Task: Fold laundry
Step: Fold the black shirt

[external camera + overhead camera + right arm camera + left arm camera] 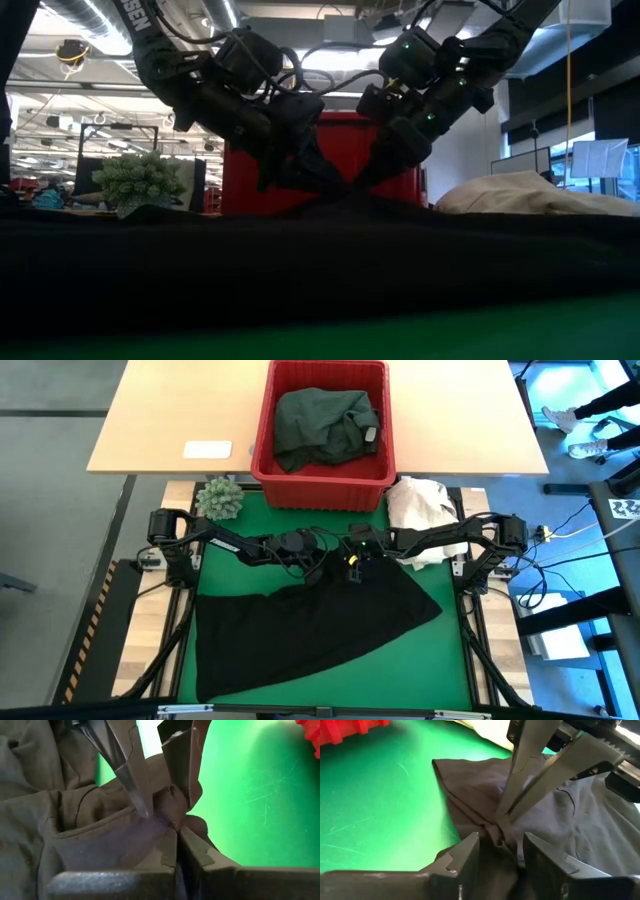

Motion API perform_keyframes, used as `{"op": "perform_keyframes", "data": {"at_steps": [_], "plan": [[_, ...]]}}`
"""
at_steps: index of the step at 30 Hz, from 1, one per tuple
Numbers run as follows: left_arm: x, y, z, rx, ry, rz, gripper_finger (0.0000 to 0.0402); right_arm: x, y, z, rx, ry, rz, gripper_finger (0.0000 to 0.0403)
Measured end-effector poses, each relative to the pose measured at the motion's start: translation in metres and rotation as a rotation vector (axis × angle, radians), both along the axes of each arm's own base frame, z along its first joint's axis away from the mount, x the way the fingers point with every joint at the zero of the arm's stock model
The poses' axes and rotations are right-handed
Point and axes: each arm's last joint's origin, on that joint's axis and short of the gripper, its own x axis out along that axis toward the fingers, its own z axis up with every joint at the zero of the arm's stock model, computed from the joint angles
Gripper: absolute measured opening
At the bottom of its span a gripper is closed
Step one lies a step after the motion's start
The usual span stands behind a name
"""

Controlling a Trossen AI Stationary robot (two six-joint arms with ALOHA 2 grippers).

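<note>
A black garment (310, 630) of the laundry lies spread on the green mat (425, 660). Both arms meet over the middle of its far edge. My right gripper (178, 837) is shut on a gathered bunch of cloth there (495, 832). My left gripper (500, 852) is open, one finger on each side of the same bunch, just below the right fingertips (507, 807). In the low view the cloth rises to a small peak (340, 195) between the two grippers. A dark green garment (320, 425) lies in the red basket (262, 455). My left gripper's fingers (467, 855) stand close beside the bunch, but I cannot tell whether they touch it. My right gripper pinches the gathered fold at the garment's far edge (167, 815) between its two fingers. The fingers slant down from the table's far right. The fold is drawn up a little; the rest of the garment lies on the mat.
The red basket stands on the wooden table beyond the mat's far edge. A cream-white cloth heap (420, 505) lies at the mat's far right corner, a spiky green ball (220, 498) at its far left. Bare mat shows along the near right.
</note>
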Motion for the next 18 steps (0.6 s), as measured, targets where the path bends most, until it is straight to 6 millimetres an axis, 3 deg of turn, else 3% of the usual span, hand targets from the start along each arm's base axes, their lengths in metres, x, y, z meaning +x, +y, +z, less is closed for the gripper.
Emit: {"op": "perform_keyframes", "data": {"at_steps": [5,10,18], "plan": [[-0.0002,0.0007,0.0,0.023,0.005,0.013,0.0093,-0.0001,-0.0006,0.0,0.002,0.0,-0.003,0.0005],[0.0,0.0006,0.0002,0.045,0.009,-0.007,0.0016,-0.0004,-0.0006,-0.0002,0.002,0.004,-0.003,0.0005],[0.0015,0.0005,0.0027,0.076,-0.015,-0.048,0.0003,-0.0045,-0.0031,-0.0029,-0.073,0.075,-0.087,0.0026]]}}
